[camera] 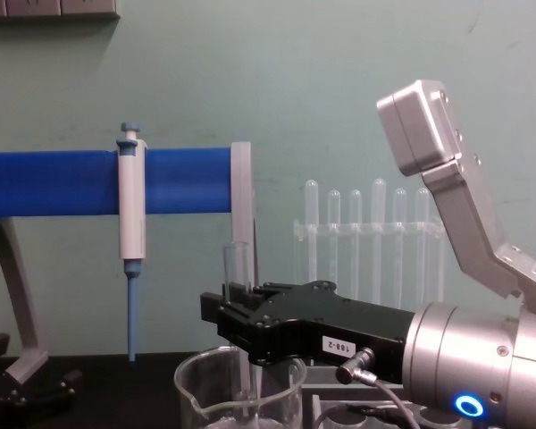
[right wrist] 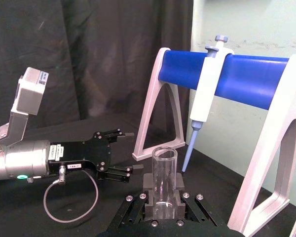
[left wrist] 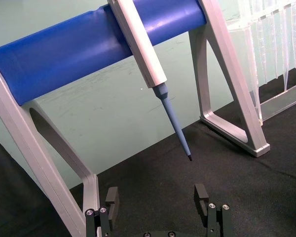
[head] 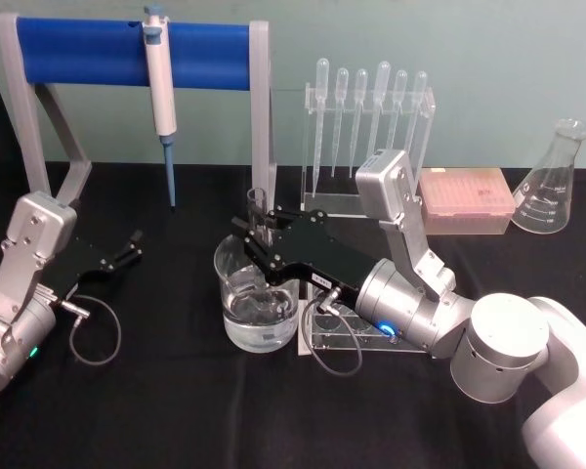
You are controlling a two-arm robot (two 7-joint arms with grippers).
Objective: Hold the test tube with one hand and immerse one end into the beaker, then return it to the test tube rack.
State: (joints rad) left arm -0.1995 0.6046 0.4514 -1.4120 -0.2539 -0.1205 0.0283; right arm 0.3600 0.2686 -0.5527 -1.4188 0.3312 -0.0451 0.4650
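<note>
Chest view: the right gripper [camera: 235, 308] reaches level over the beaker [camera: 192, 393] near the middle of the table [head: 176, 410], clamping the test tube [camera: 236, 264] upright, open end up, lower end inside the beaker. The left gripper [head: 127, 249] sits, fingers spread, near the left edge.

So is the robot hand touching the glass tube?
Touching. In the right wrist view the right gripper clamps the test tube from both sides.
</note>
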